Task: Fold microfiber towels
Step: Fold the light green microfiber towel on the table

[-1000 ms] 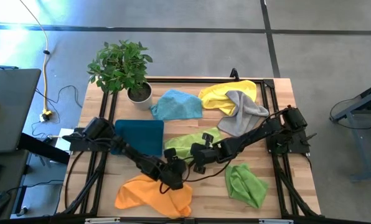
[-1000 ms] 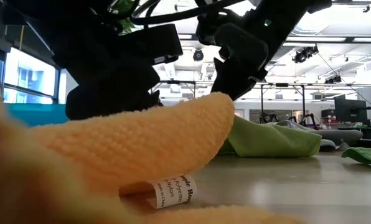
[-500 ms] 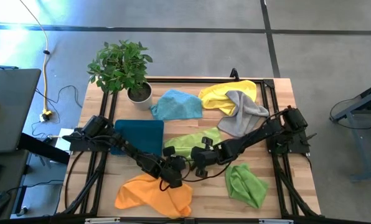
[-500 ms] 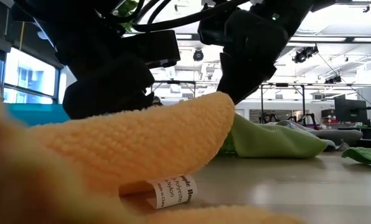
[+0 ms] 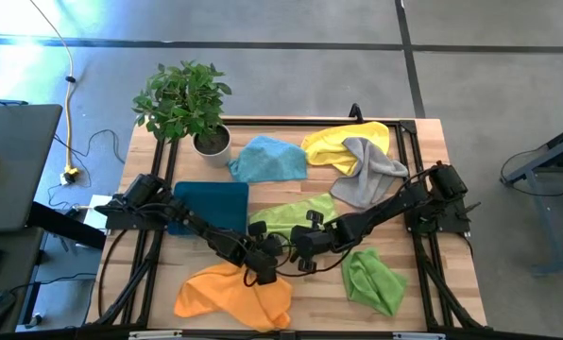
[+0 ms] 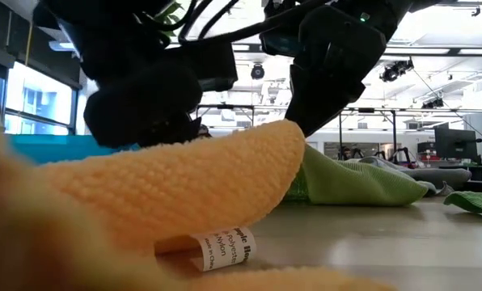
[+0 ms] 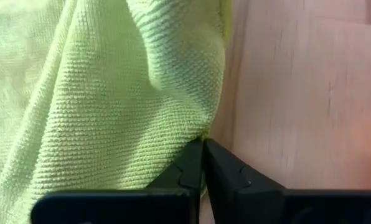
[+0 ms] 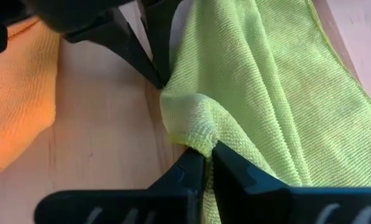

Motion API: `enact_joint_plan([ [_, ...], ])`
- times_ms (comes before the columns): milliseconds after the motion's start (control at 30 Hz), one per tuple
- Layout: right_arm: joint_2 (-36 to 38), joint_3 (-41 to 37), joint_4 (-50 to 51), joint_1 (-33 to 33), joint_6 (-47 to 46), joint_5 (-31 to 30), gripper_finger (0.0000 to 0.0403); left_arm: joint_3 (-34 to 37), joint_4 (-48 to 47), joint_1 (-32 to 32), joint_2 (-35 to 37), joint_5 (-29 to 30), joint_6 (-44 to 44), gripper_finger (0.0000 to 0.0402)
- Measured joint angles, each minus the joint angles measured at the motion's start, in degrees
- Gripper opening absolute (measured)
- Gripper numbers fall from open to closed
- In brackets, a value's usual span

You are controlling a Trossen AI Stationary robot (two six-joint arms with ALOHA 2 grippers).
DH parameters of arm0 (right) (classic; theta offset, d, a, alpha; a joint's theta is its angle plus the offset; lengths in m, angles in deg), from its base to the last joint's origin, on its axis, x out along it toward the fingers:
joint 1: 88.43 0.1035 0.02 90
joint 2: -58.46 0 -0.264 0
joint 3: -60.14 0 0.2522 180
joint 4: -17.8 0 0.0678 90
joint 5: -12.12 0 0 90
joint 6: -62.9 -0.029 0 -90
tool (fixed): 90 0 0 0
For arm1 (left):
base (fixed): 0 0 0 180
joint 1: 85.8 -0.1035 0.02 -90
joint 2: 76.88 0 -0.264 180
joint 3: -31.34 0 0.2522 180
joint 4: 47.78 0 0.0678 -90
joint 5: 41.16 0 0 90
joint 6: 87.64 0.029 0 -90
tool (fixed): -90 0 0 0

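So our left claw [image 7: 202, 163] just snapped shut on the lime green towel [image 5: 296, 215] edge, right claw [image 8: 207, 163] pinching it too, so we're ready to lift.

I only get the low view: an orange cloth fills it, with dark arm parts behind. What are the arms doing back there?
Observer: Both work on the lime green towel in the table's middle, beyond the orange towel.
Operator: Are they holding it?
Observer: The left gripper is shut on its edge.
Operator: And the other?
Observer: The right gripper pinches a bunched fold right beside it.
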Motion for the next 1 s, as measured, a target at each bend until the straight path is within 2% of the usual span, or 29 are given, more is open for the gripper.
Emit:
enact_joint_plan([
  [133, 0.88, 0.09, 1.15, 0.00, 1.29, 1.33, 0.0045, -1.34, -4.26, 0.86, 2.99, -3.66, 0.47, 0.0002],
  [300, 4.61, 0.11, 4.60, 0.19, 1.39, 3.15, 0.0089, -3.88, -10.66, 1.17, 8.30, -3.15, 0.83, 0.0001],
  [400, 6.63, 0.15, 5.92, 0.78, 1.66, 3.24, 0.0099, -3.77, -10.86, 0.94, 9.97, -2.51, 0.83, 0.0001],
  [633, 6.39, 0.13, 5.86, 5.35, 5.91, -2.64, 0.0094, -3.86, -12.50, 0.24, 14.18, -1.19, 1.87, 0.0000],
  [700, 5.65, 0.07, 4.71, 6.87, 5.95, -5.89, 0.0093, -3.91, -12.34, -0.23, 15.05, -1.18, 2.42, 0.0000],
  [833, 3.21, 0.07, -5.39, 8.59, 6.35, -13.07, 0.0092, -3.95, -12.29, -1.50, 15.67, -2.08, 2.81, 0.0000],
  [1000, 0.62, 0.09, -15.46, 7.91, 5.98, -16.53, 0.0092, -4.00, -12.71, -2.86, 15.67, -4.47, 3.89, 0.0000],
])
